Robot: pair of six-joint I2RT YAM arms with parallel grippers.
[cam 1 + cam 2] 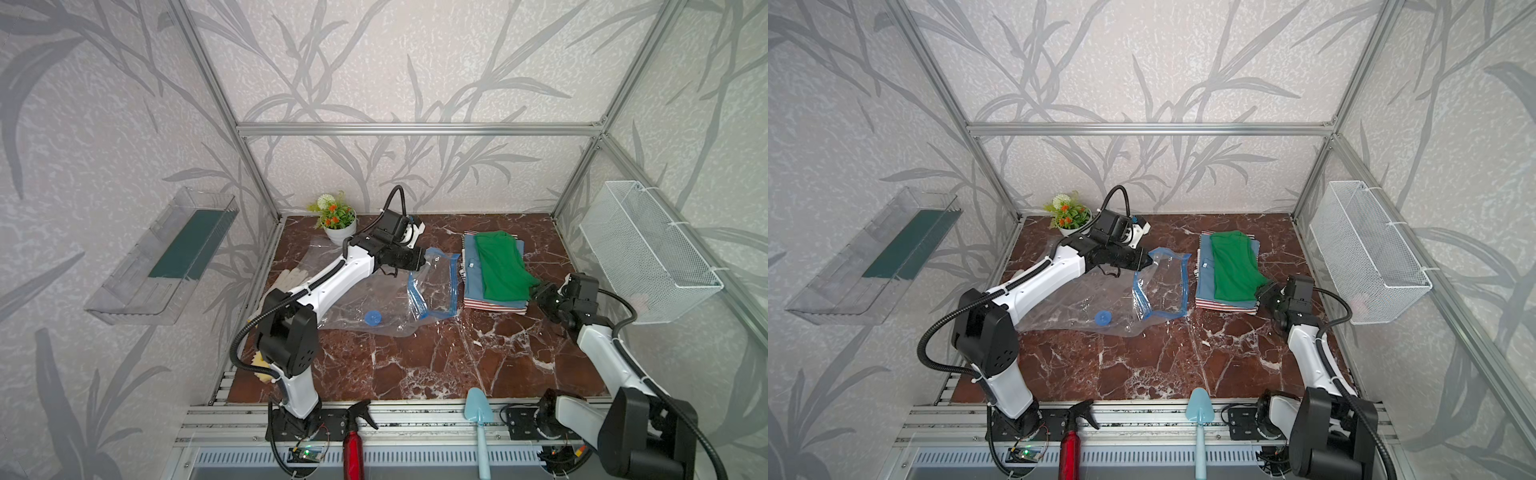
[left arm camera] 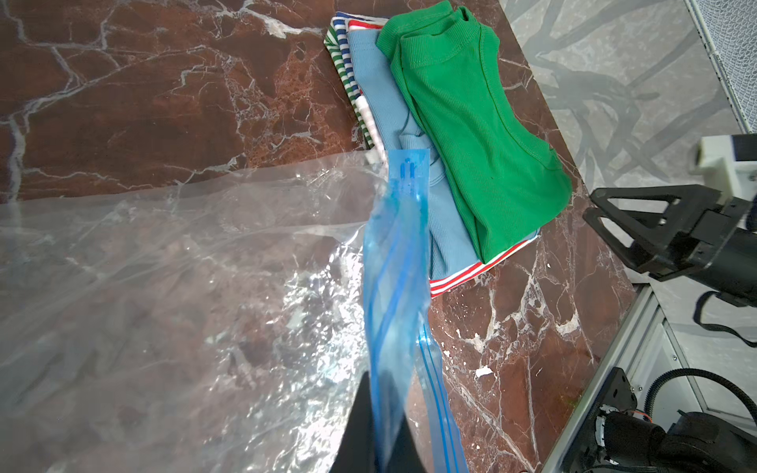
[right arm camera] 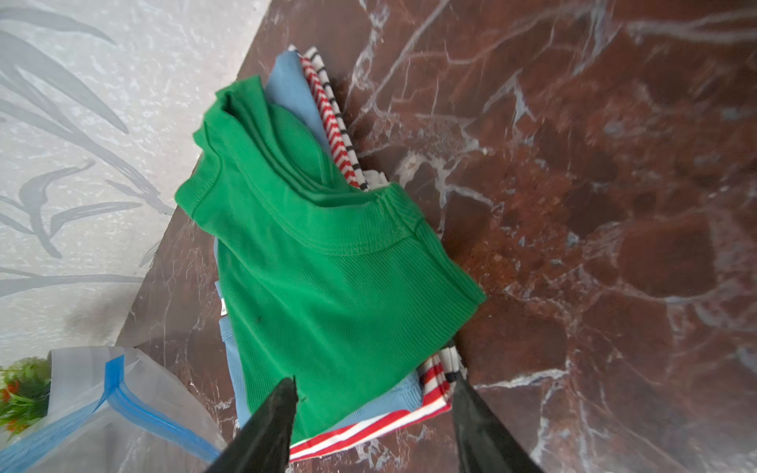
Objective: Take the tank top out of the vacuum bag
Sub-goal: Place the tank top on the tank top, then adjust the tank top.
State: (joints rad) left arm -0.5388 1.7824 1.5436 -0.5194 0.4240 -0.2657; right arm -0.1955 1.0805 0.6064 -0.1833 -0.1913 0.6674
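Grey leaf-print wallpaper (image 1: 415, 62) all round, aluminium frame (image 1: 415, 129), reddish marble-look tabletop (image 1: 415, 365), clear wall shelf (image 1: 124, 291), white mesh basket (image 1: 648, 249) opposite.

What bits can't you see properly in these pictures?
- Left gripper: left wrist view, tips covered by the blue strip of the vacuum bag.
- Clothes under the green tank top: right wrist view, mostly covered by it.
- Gloves: in a top view, partly behind the left arm.
- Red spray bottle: in both top views, cut off below.

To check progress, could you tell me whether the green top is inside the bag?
No, the green top lies on the folded stack beside the bag, outside its plastic.
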